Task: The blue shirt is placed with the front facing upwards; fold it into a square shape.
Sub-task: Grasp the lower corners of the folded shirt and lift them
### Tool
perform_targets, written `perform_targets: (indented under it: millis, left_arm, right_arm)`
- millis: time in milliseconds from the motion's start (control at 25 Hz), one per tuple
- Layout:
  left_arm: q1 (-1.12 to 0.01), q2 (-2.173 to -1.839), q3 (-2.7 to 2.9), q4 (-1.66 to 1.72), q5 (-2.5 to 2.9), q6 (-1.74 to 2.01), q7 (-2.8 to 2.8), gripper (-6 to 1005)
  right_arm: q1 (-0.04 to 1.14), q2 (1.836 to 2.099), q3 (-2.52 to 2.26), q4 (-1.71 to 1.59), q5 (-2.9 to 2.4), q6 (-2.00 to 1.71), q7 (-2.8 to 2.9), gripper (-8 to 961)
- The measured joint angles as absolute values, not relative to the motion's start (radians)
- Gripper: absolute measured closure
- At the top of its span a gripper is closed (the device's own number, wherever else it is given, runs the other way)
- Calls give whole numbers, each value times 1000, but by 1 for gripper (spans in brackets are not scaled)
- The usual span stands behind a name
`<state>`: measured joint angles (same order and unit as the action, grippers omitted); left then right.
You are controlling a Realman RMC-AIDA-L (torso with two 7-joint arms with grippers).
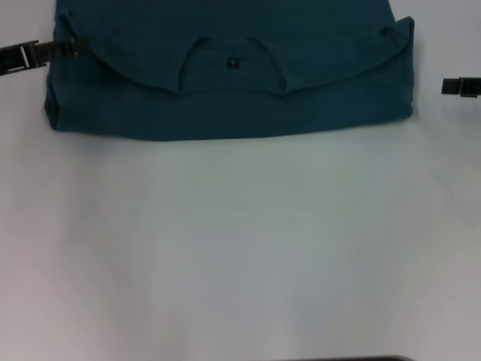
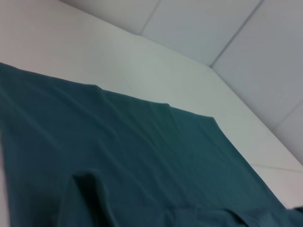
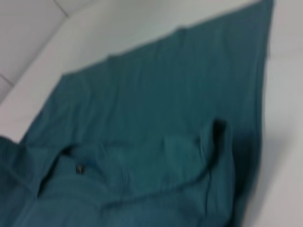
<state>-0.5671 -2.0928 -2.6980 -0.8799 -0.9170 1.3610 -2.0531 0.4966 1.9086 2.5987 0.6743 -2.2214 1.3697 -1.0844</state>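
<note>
While blue shirt (image 1: 225, 98) lies folded, left gripper (image 1: 71, 47) hovers above its edge; right gripper (image 1: 460, 86) apart; jaws unclear.

Left gripper (image 1: 75, 47): you see it reaching in high from the left edge, fingers extended inward.
Right gripper (image 1: 460, 86): only its dark tip shows at your right edge.

Left end effector (image 1: 71, 47) of slim black bars with a pale silvery band, right end effector (image 1: 460, 86) a short black block
</note>
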Motion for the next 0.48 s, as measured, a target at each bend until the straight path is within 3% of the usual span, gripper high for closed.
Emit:
perform_targets:
  millis: [200, 480]
  left_arm:
    - [-554, -2098, -2696, -874, -923, 1385, -2005, 138]
    - [-539, -2106, -2689, -873, -927, 1379, -1976, 138]
  right_arm:
    - [511, 1912, 2593, 671, -2272, 1377, -1032, 351]
    - [554, 1944, 2585, 643, -2276, 1345, -1014, 352]
